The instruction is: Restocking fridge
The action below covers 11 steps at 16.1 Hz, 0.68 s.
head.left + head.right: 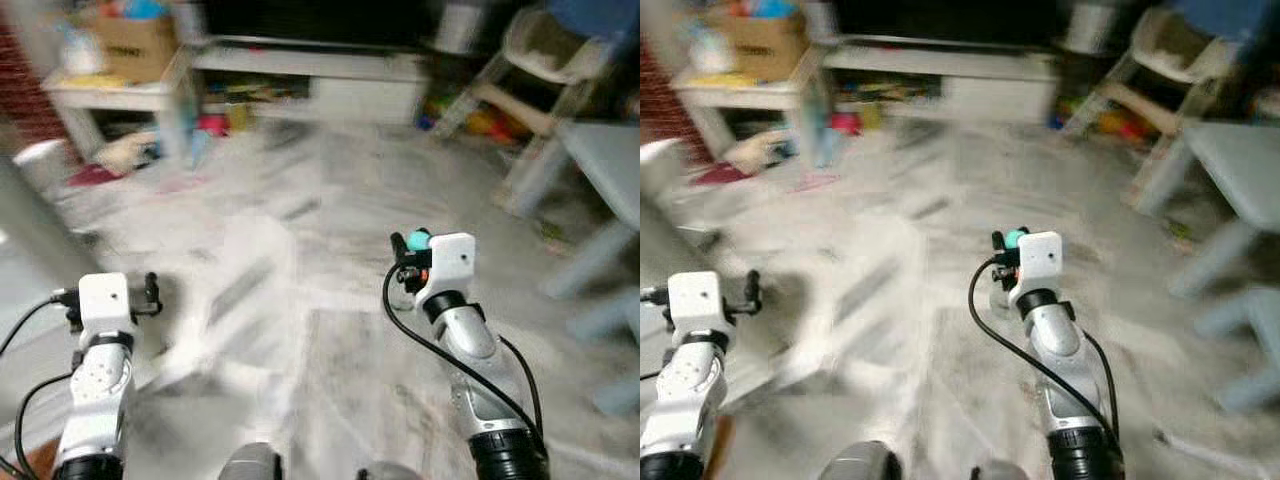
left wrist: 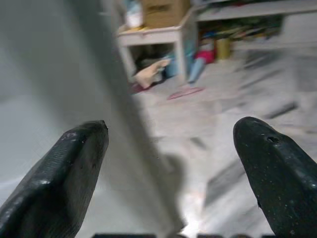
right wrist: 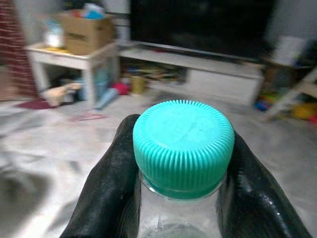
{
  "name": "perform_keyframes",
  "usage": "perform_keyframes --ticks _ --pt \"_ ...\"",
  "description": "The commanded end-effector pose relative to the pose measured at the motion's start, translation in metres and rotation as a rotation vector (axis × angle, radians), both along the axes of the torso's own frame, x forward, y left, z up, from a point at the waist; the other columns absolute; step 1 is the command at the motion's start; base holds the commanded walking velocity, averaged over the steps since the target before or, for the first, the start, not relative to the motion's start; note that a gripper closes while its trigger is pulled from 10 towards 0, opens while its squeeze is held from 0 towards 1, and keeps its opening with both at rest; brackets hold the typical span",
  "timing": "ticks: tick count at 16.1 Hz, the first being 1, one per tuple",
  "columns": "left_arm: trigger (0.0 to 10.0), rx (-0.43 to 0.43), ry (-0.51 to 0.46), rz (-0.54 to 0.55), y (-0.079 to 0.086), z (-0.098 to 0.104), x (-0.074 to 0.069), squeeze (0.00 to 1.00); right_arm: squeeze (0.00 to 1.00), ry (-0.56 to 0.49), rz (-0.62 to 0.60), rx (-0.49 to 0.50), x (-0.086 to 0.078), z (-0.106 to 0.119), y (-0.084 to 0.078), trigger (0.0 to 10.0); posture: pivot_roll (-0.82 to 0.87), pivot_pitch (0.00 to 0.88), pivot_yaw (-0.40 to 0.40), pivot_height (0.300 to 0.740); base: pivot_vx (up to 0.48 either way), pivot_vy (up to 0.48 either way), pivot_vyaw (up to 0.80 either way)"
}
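- We stand on a pale marbled floor (image 1: 330,200), blurred in the head views.
- Ahead, a long low white shelf (image 1: 330,75) sits under a dark screen (image 3: 198,25); a white side table (image 1: 110,95) to the left carries a cardboard box (image 1: 135,45), its print too blurred to read.
- At the right are a grey table (image 1: 610,165) and a wooden chair (image 1: 545,70).
- Our right gripper (image 3: 178,198) clamps a clear bottle (image 3: 178,218) with a teal cap (image 3: 183,146), held above the floor.
- Our left gripper (image 2: 173,163) gapes wide beside a grey panel (image 2: 64,89).

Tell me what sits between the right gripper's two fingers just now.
A clear bottle with a teal ribbed cap, clamped by the right gripper, per the right wrist view.
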<state>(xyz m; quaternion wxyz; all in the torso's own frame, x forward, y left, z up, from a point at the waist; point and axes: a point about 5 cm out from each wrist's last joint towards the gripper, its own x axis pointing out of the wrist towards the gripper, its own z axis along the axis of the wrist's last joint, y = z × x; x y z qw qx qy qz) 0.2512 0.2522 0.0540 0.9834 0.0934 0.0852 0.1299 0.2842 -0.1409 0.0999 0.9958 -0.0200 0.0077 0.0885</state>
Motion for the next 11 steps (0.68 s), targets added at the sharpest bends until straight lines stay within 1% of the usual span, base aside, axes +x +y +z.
perform_keyframes --ticks 1,2,4,5,6,7,8,9,10,11 --pt "10.0 -0.004 0.021 -0.062 -0.007 -0.004 -0.003 0.0 0.0 -0.023 -0.018 -0.01 -0.002 0.004 -0.006 10.0 -0.04 0.02 0.004 0.74 0.0 0.0 0.79" --pt "10.0 0.004 0.024 -0.078 -0.008 -0.005 -0.005 0.0 0.0 -0.021 -0.018 -0.012 -0.003 0.002 -0.007 10.0 -0.04 0.022 0.003 0.74 0.0 0.0 0.79" --pt "10.0 0.0 0.015 -0.09 -0.008 -0.004 -0.011 0.0 0.0 0.0 -0.052 -0.013 -0.009 -0.004 -0.015 10.0 -0.03 0.028 -0.004 0.74 0.0 0.0 0.79" --pt "10.0 -0.015 0.002 -0.082 -0.012 -0.003 -0.014 0.0 0.0 0.021 -0.063 -0.013 -0.015 -0.01 -0.019 10.0 -0.02 0.031 -0.011 0.74 0.0 0.0 0.79" --pt "10.0 -0.018 -0.001 -0.082 -0.013 -0.003 -0.015 0.0 0.0 0.026 -0.062 -0.014 -0.016 -0.011 -0.019 10.0 -0.02 0.031 -0.011 0.74 0.0 0.0 0.79" --pt "10.0 -0.024 0.006 -0.098 -0.019 -0.006 -0.019 0.0 0.0 0.037 -0.057 -0.012 -0.02 -0.015 -0.018 10.0 -0.02 0.037 -0.012 0.74 0.0 0.0 0.79" --pt "10.0 -0.032 0.02 -0.112 -0.023 -0.01 -0.023 0.0 0.0 0.041 -0.052 -0.014 -0.021 -0.016 -0.016 10.0 -0.02 0.042 -0.01 0.74 0.0 0.0 0.79" --pt "10.0 -0.043 0.036 -0.115 -0.024 -0.012 -0.026 0.0 0.0 0.049 -0.067 -0.014 -0.02 -0.018 -0.018 10.0 -0.02 0.043 -0.01 0.74 0.0 0.0 0.78" --pt "10.0 -0.048 0.035 -0.116 -0.024 -0.012 -0.026 0.0 0.0 0.056 -0.093 0.014 -0.019 -0.018 -0.022 10.0 -0.02 0.044 -0.013 0.74 0.0 0.0 0.0" --pt "10.0 -0.055 0.038 -0.115 -0.024 -0.012 -0.024 0.0 0.0 0.056 -0.107 0.002 -0.018 -0.018 -0.026 10.0 -0.02 0.046 -0.012 0.74 0.0 0.48 0.0"
